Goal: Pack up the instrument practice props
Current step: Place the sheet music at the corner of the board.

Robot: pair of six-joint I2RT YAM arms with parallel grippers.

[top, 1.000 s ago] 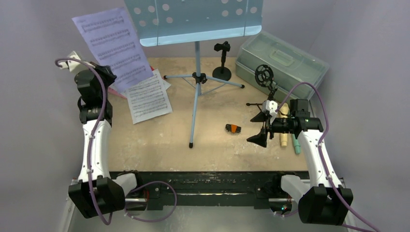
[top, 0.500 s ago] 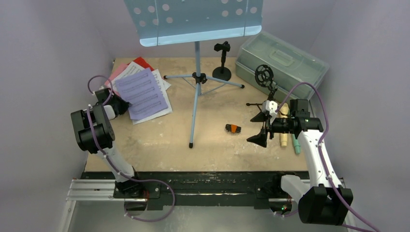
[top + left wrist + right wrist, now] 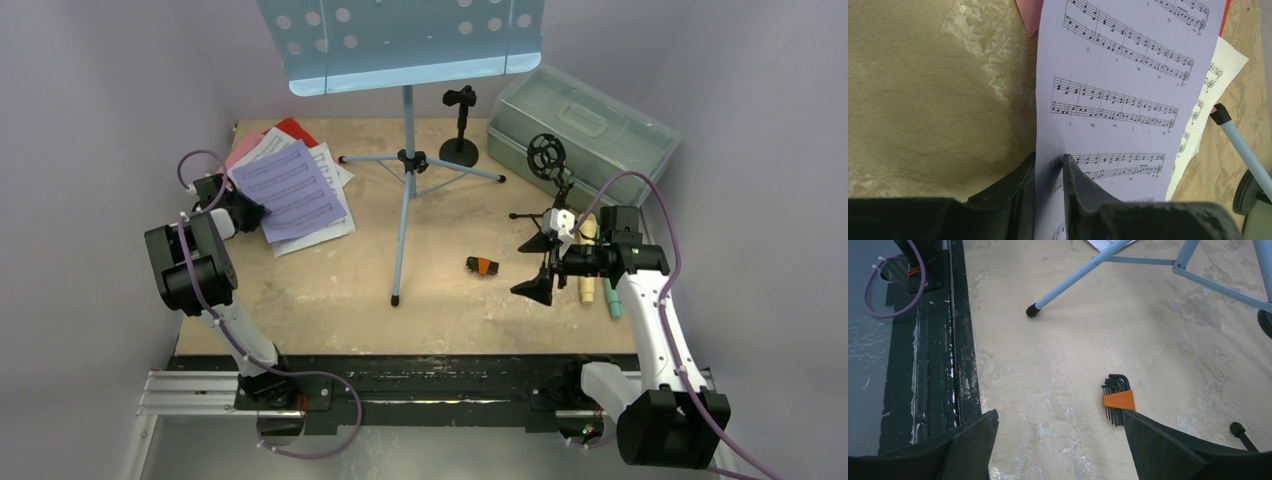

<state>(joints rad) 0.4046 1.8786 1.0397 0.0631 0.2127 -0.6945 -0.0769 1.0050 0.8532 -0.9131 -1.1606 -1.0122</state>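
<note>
One pale-blue sheet-music rack [image 3: 400, 40] stands on its tripod at the back of the tabletop [image 3: 440, 300]. Two black mic holders [image 3: 460, 125] [image 3: 548, 155] stand to its right, and two recorders, one cream [image 3: 587, 288] and one teal [image 3: 613, 300], lie side by side near the right edge. One pile of music pages [image 3: 300, 190] lies at the left; their number cannot be counted.

The top page [image 3: 1118, 75] shows printed staves with small letters, G, F and E among them.

The left end effector [image 3: 1049, 159] is slightly parted, that page's edge in the gap. The right end effector [image 3: 1060, 412] gapes wide, empty, above one hex key set [image 3: 1117, 400].
</note>
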